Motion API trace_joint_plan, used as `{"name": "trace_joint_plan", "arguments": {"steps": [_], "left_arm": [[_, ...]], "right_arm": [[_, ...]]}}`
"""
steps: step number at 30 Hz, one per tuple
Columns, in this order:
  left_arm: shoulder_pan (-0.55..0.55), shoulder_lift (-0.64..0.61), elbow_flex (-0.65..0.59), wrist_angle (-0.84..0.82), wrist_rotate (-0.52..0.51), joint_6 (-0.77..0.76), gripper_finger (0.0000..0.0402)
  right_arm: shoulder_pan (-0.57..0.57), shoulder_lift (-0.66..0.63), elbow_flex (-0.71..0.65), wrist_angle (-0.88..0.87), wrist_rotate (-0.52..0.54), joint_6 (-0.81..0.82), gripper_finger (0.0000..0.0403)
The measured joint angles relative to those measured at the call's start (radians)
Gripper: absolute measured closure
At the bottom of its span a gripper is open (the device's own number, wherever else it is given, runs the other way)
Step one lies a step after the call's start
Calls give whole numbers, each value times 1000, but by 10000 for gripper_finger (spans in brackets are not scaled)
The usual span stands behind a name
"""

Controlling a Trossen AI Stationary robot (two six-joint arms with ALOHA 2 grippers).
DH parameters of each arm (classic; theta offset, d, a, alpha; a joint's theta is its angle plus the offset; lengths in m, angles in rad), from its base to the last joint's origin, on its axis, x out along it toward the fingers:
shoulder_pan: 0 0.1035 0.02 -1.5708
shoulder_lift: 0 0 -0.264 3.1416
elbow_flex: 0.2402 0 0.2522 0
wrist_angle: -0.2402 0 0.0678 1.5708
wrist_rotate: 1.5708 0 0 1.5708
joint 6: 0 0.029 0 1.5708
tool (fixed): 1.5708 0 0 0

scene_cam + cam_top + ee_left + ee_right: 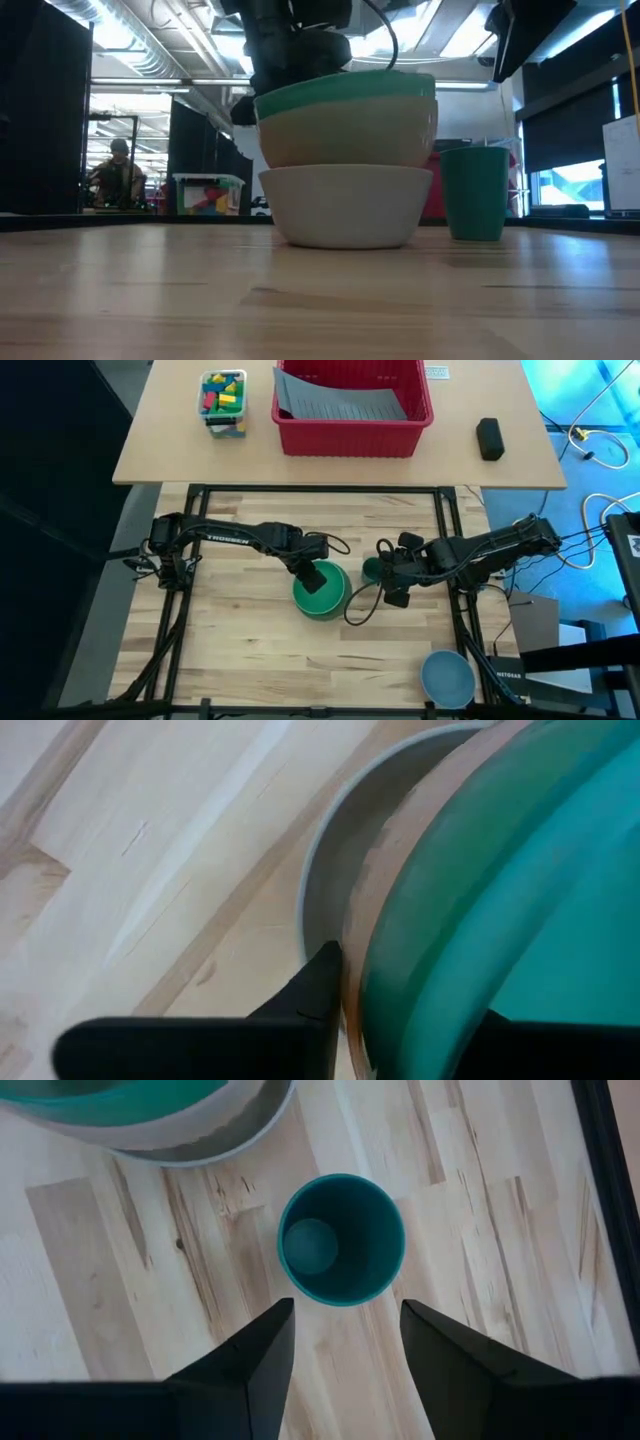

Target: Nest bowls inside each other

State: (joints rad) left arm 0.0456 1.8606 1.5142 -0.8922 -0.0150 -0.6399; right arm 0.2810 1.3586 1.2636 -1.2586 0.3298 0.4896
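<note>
Pale wooden plank table is carrying stacked round plastic bowls; my left gripper is straddling the teal bowl's rim, while my open right gripper is hovering above a small dark green cup. Workshop room is lying behind.

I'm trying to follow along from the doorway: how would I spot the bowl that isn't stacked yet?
Start at the wooden table and find its near right corner, away from both arms. The light blue bowl sits there alone; the other bowls form one stack mid-table beside a small dark green cup.
</note>
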Motion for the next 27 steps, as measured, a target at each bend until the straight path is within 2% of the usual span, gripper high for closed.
{"name": "trace_joint_plan", "arguments": {"steps": [8,12,27], "left_arm": [[-5,0,-1,17,2,-12,274],[-5,-1,-1,15,3,-16,249],[1,-16,85,-78,-34,6,238]], "right_arm": [[0,0,0,0,0,0,236],[0,0,0,0,0,0,236],[16,-16,0,-19,-26,44,232]]}}
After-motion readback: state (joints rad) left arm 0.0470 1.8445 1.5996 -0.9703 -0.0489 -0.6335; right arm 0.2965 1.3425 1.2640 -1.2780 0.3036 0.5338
